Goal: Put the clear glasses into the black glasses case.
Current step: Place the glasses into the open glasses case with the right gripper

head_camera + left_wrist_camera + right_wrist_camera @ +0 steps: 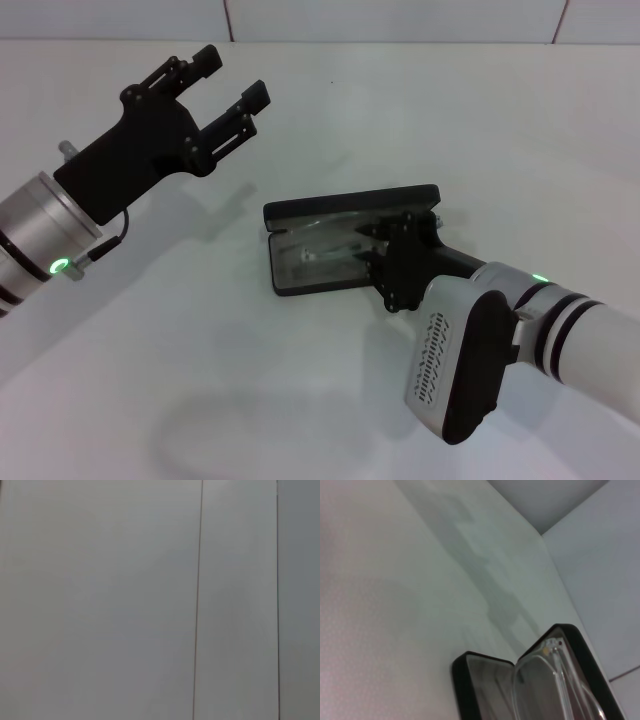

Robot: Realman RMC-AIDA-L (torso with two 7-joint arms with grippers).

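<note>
No readable words, brand names, numbers or signs appear in any of the three views. In the head view, the grey cover on the right arm (455,365) carries a patch of small dark marks near its edge, but they are too small to tell whether they are lettering or a pattern of holes. The black glasses case (300,285) lies open on the worktop (200,380), and no lettering can be made out on its lid or its lining. The left wrist view shows only plain, unmarked surfaces.
</note>
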